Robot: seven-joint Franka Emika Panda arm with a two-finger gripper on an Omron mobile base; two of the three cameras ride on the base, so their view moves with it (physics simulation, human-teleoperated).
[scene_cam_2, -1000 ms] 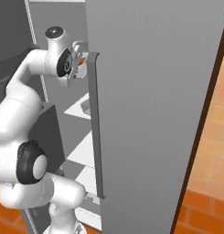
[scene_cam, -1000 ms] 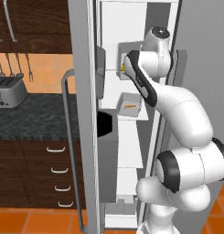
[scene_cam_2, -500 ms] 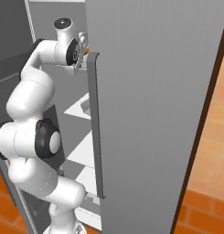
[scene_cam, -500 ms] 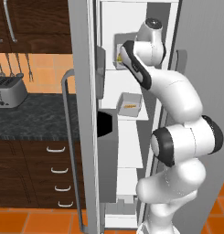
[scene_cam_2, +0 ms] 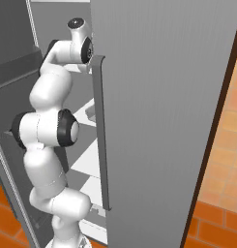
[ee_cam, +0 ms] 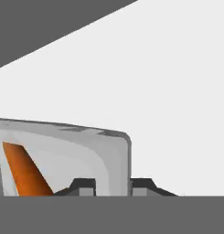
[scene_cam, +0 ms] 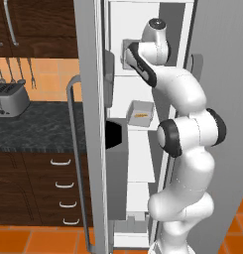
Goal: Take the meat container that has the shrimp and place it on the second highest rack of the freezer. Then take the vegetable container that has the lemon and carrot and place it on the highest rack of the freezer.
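Step in hand: second container, at the point of set-down. The first looks done. The meat tray (scene_cam: 142, 113) with the shrimp (scene_cam: 139, 116) sits on the second rack (scene_cam: 138, 128) of the freezer (scene_cam: 88, 74), well below my hand.

Position: my arm reaches high into the white interior, at the level of the top rack (scene_cam: 124, 75). In the hand view the vegetable tray (ee_cam: 77, 151) is right in front of me before a white surface, with the carrot (ee_cam: 24, 173) lying inside it at the far side from my tips.

Jaws: narrowly parted. My fingertips (ee_cam: 83, 185) stand one on each side of the tray's near wall, one inside the tray and one outside. The pads are pressing on that wall.

Judgement: the tray is still tilted in my grip, not yet level on the rack, so the placement is not yet complete.

Next move calls for: lowering the tray flat onto the rack, then spreading the jaws fully off the wall, then drawing straight back out of the compartment. I should not lift or swing sideways first, as a fingertip could catch the rim and drag the tray off the shelf.
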